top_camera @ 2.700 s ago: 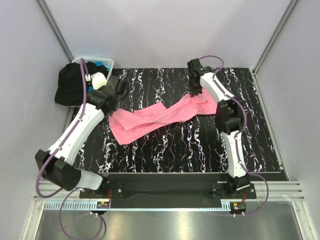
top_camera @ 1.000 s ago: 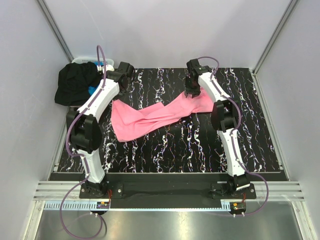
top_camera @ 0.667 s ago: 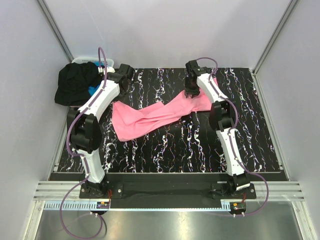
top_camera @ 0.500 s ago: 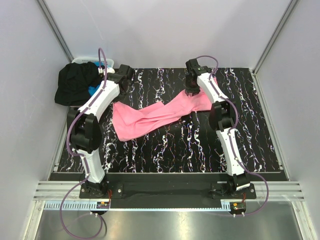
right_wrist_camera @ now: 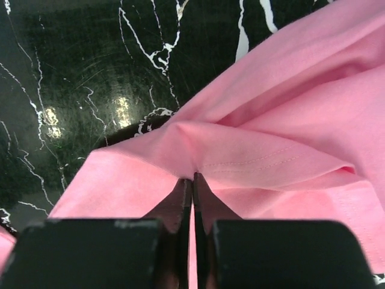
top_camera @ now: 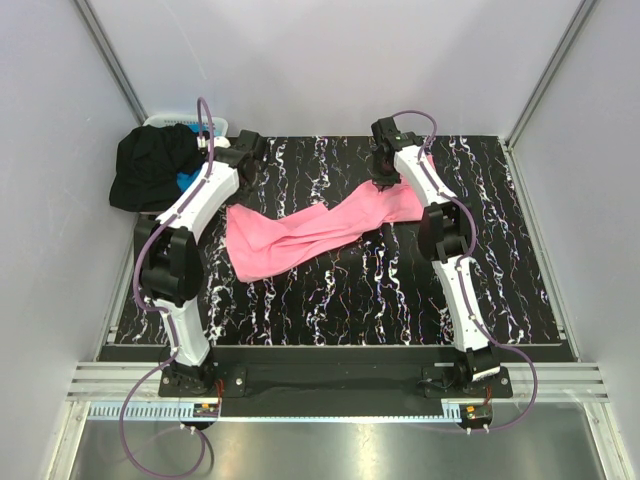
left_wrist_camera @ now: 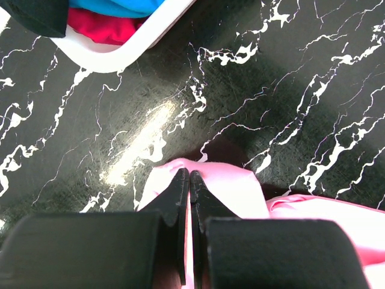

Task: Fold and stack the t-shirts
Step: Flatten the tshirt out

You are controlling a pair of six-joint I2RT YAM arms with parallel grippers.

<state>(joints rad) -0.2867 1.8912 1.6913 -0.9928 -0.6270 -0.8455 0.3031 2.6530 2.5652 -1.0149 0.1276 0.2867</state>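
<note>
Tabletop: pink t-shirt in left hand, right hand

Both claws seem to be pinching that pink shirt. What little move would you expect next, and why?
Probably lift slightly and pull the ends apart. The left gripper and right gripper are both shut on the pink t-shirt, which lies twisted and bunched, so it needs spreading flat before folding.

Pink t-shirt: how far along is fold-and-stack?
Done: nothing folded or stacked yet. In hand: the left gripper and right gripper are each shut on an edge of the pink t-shirt, which lies rumpled across the table. Left: fold it, then the black t-shirt draped over the basket and the blue t-shirt inside it.
</note>
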